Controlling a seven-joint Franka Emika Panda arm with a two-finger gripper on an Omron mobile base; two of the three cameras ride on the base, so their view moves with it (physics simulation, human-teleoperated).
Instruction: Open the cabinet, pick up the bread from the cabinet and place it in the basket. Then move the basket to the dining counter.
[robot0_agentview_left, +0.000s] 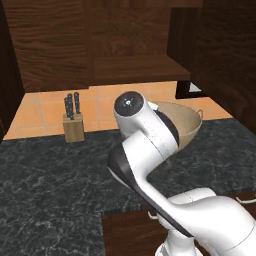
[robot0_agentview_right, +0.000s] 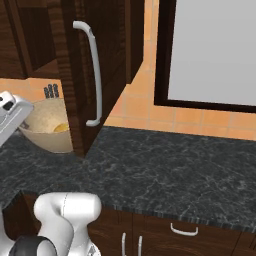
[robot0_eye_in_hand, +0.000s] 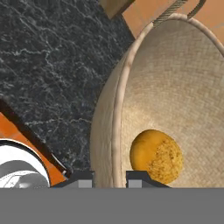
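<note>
The tan basket (robot0_eye_in_hand: 175, 74) is on the black granite counter below the open cabinet (robot0_agentview_right: 75, 75). The golden bread (robot0_eye_in_hand: 156, 155) lies inside it, low against the near wall. My gripper (robot0_eye_in_hand: 109, 177) is shut on the basket's rim, one finger outside the wall and one inside, right beside the bread. From the left base view the arm hides most of the basket (robot0_agentview_left: 189, 122). In the right base view the basket (robot0_agentview_right: 42, 135) and bread (robot0_agentview_right: 61, 128) peek out left of the cabinet door with its silver bar handle (robot0_agentview_right: 95, 75). The dining counter is out of view.
A wooden knife block (robot0_agentview_left: 73, 124) stands at the counter's back, left of the basket. The open cabinet door (robot0_agentview_right: 80, 100) hangs over the counter just right of the basket. Black granite (robot0_agentview_right: 175, 165) stretches to the right, with dark drawers (robot0_agentview_right: 184, 231) beneath.
</note>
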